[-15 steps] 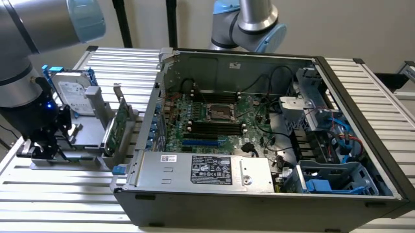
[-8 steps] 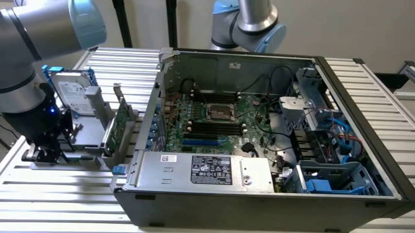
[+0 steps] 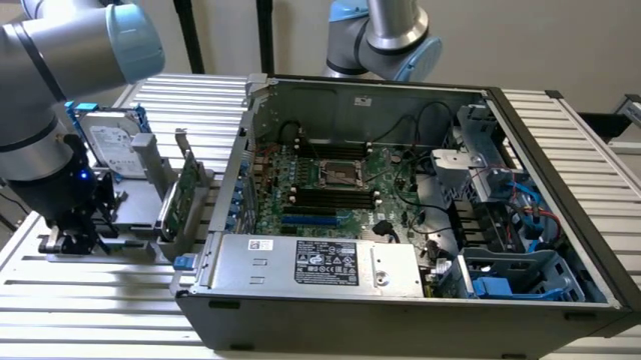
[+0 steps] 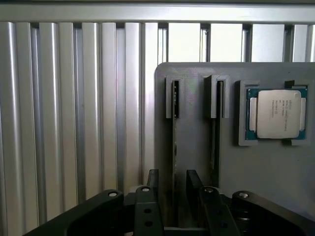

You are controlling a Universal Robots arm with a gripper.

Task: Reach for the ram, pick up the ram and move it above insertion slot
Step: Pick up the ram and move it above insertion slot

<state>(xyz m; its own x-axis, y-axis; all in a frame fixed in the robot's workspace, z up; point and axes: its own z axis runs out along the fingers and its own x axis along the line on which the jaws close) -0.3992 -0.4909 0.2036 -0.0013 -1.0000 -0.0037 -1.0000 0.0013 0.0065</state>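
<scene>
Exterior view: we log soft, even light from overhead. The slatted table (image 3: 571, 127) is bright, its ribs near washed out. Inside the computer case (image 3: 300, 97) the light drops. The motherboard (image 3: 341, 180) sits in the walls' shade, while the power supply (image 3: 300, 262) lid carries a pale sheen. A small blue lamp (image 3: 80, 176) glows above the black gripper (image 3: 68, 241).

Wrist view: we note glare streaking the table ribs, burnt out to white past the grey holder (image 4: 197, 123). The holder is flatly lit. The processor (image 4: 278, 114) lid shines. The gripper is underexposed, near black.
</scene>
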